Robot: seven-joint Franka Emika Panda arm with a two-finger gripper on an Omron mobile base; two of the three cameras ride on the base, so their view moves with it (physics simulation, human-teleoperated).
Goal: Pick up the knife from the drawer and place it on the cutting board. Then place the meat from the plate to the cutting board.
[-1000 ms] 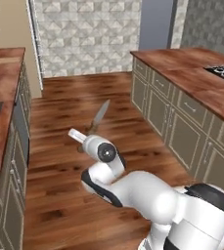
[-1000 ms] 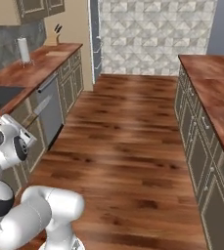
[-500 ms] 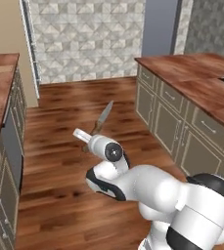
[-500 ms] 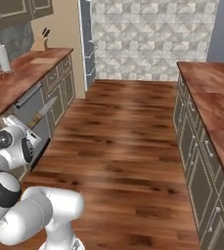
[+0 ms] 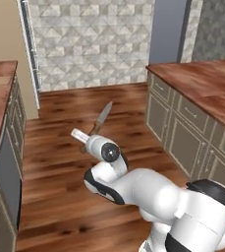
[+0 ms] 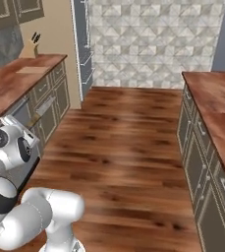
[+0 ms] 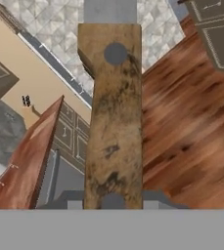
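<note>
One knife was in view, gripped by its brown handle in the closed end effector. Its blade rose up and away over the wooden floor, between two worktops.

Base cams share floor; hand cam close on knife

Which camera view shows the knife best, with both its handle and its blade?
The left base view: the knife shows whole above the claw, grey blade pointing up. The hand view shows mostly its brown wooden handle, very close. In the right base view I can just make it out.
</note>
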